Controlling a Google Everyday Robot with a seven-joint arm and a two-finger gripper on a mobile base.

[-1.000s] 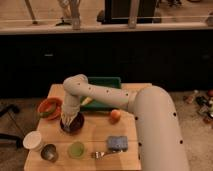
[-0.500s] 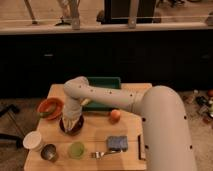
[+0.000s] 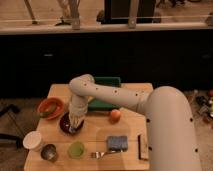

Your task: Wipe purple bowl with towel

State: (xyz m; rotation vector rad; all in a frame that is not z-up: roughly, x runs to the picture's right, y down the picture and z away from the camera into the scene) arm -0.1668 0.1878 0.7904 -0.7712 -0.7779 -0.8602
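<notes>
The purple bowl (image 3: 65, 125) sits on the wooden table (image 3: 95, 137), left of middle, just right of the orange bowl (image 3: 50, 106). My gripper (image 3: 75, 121) hangs at a slant over the purple bowl, at its right side. The pale cream towel (image 3: 75, 123) hangs from the gripper and reaches down into the bowl. The arm's white forearm runs from the right across the table.
A green tray (image 3: 106, 92) lies at the back. An orange fruit (image 3: 115, 115) sits mid-table. A blue-grey sponge pad (image 3: 117, 143) and fork (image 3: 100, 154) lie at the front. A white cup (image 3: 33, 141), metal cup (image 3: 49, 151) and green cup (image 3: 76, 149) stand front left.
The gripper with the towel has shifted slightly over the purple bowl, and the arm's elbow has swung a little. The bowl and other objects have stayed put.
</notes>
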